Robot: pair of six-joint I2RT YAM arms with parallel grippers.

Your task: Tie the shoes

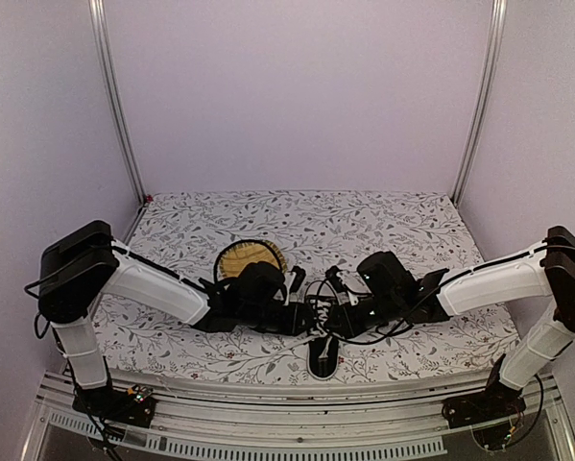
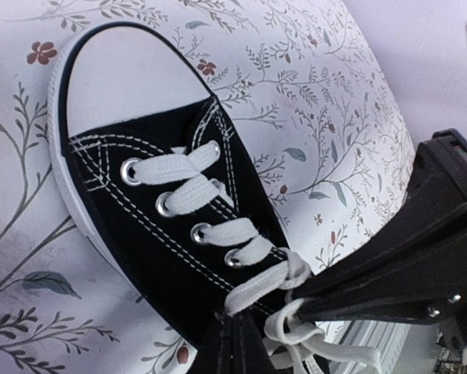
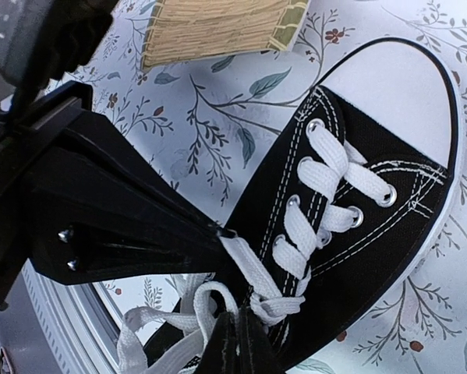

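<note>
Top view: soft, even, diffuse light, no glare, faint shadows under arms [image 1: 157,283] on bench [image 1: 431,216]. Wrist views: shoe [image 2: 163,234] sharp, toe cap [image 2: 132,70] & laces [image 2: 186,199] near blown out; L pincer [image 2: 235,335] & R pincer [image 3: 235,339] at 6 o'clock near-black, soft, little detail.

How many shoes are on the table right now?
1: the black sneaker at the near table edge, between left gripper and right gripper, both pinching its laces. Others may be hidden.
</note>
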